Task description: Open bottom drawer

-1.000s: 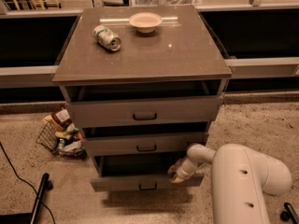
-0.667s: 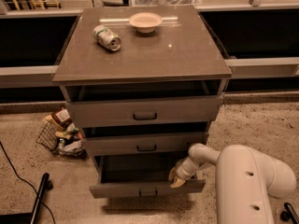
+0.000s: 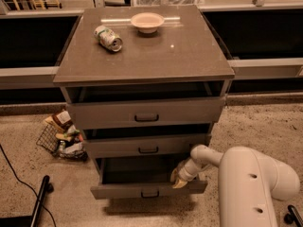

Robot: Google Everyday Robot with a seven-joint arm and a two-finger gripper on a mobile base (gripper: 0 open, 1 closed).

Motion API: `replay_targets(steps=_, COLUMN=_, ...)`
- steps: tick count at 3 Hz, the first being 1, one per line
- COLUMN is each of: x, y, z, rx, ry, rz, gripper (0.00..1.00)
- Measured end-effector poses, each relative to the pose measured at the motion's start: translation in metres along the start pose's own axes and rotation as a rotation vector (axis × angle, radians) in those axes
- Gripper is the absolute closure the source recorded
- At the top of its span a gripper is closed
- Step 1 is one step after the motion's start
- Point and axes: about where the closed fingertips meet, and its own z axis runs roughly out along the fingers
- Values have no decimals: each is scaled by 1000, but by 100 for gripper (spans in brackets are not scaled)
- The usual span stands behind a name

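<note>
Plainly, the gripper (image 3: 178,179) rests inside the right end of the bottom drawer (image 3: 142,190), whose front stands pulled out just below it (open or closed, I cannot tell). The middle drawer (image 3: 148,148) lies just above it, and a can (image 3: 108,38) and a bowl (image 3: 147,21) sit far above.

The grey flat-fronted bottom drawer (image 3: 149,189), fitted with a small dark pull handle, is seen pulled partly out of the grey three-drawer cabinet (image 3: 142,60), its dark interior exposed. The white arm's gripper (image 3: 179,178) is placed at the top edge of the drawer front, right of the handle. A dented metal can (image 3: 108,37) and a pale round bowl (image 3: 147,21) are set apart on the cabinet top. A wire basket of litter (image 3: 64,137) is seen on the speckled floor to the left.
</note>
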Motion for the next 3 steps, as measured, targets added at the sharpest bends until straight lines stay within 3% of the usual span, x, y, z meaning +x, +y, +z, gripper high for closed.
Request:
replay_targets(steps=2, x=0, y=0, z=0, rx=0, ry=0, rz=0, gripper=11)
replay_targets(steps=3, x=0, y=0, z=0, rx=0, ry=0, rz=0, gripper=0)
